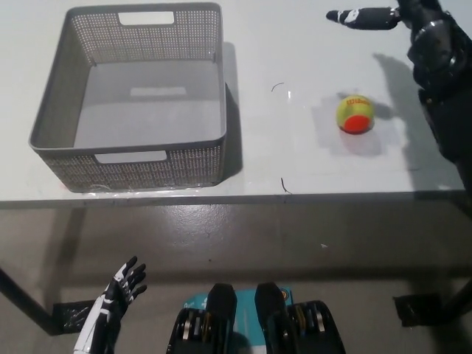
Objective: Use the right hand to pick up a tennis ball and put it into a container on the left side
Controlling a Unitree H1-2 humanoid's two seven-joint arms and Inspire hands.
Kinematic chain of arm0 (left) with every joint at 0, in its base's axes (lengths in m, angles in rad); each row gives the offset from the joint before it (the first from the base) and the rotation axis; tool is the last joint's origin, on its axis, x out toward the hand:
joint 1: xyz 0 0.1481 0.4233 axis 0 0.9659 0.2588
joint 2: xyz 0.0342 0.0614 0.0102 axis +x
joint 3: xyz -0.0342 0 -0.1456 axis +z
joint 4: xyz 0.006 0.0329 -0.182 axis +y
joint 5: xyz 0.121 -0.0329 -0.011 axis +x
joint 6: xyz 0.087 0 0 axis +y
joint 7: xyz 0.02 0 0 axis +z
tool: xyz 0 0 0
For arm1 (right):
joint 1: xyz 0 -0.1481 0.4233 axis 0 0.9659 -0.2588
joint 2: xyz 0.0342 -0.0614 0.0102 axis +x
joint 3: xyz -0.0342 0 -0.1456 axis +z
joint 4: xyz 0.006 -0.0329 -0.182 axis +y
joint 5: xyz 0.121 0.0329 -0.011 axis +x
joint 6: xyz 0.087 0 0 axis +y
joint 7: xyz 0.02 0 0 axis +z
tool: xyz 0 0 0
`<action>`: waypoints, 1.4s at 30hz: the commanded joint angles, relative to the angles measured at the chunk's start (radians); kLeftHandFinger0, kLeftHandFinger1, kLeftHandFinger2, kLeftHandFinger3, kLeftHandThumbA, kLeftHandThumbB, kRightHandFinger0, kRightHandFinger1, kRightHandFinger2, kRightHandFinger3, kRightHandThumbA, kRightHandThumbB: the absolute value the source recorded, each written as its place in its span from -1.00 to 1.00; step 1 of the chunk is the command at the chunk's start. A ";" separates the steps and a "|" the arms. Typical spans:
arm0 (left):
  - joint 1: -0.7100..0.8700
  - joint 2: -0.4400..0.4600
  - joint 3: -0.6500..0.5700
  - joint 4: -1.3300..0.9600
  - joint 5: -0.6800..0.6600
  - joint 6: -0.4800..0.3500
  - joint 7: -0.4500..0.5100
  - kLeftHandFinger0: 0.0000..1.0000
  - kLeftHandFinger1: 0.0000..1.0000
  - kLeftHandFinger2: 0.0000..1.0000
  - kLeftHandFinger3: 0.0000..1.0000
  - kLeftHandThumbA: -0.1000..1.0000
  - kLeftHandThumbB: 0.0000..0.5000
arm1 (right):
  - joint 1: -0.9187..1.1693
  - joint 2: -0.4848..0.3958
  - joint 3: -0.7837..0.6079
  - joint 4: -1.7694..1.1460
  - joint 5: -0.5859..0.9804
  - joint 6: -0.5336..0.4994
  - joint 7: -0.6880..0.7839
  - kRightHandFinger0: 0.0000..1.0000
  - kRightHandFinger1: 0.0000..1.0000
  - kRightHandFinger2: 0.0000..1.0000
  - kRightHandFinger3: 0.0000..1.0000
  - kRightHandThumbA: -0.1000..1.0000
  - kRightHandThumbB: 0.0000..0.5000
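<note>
A yellow-green tennis ball [355, 114] with an orange patch lies on the white table [295, 162], right of the middle. My black right hand [409, 18] hangs above the table's far right, beyond and to the right of the ball, with one finger stretched out to the left; nothing is in it and it stays apart from the ball. A grey mesh basket [51, 110] stands on the table's left side and holds nothing. My white left hand [114, 302] rests low at the lower left, below the table edge, fingers spread.
The table's front edge runs across the picture just below the basket and ball. Below it lies grey floor, with a dark table leg [22, 299] at the lower left and a dark foot [420, 310] at the lower right.
</note>
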 commanded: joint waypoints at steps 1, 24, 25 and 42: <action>0.005 0.009 0.006 -0.007 -0.013 -0.050 0.000 1.00 1.00 1.00 1.00 1.00 -0.07 | -0.148 0.029 0.011 0.173 0.043 -0.046 0.008 1.00 1.00 1.00 1.00 0.91 0.86; 0.004 0.011 0.005 -0.006 -0.015 -0.052 -0.009 1.00 1.00 1.00 1.00 1.00 -0.15 | -0.144 0.065 0.078 0.460 0.082 -0.099 0.044 1.00 1.00 1.00 1.00 1.00 0.83; 0.006 0.008 0.006 -0.014 -0.012 -0.041 -0.002 1.00 1.00 1.00 1.00 1.00 -0.15 | -0.142 0.064 0.081 0.460 0.082 -0.092 0.042 1.00 1.00 1.00 1.00 1.00 0.81; -0.016 0.013 0.008 -0.014 -0.027 -0.040 -0.013 1.00 1.00 1.00 1.00 1.00 -0.07 | -0.103 0.036 0.103 0.483 0.106 -0.090 0.070 1.00 1.00 1.00 1.00 1.00 0.86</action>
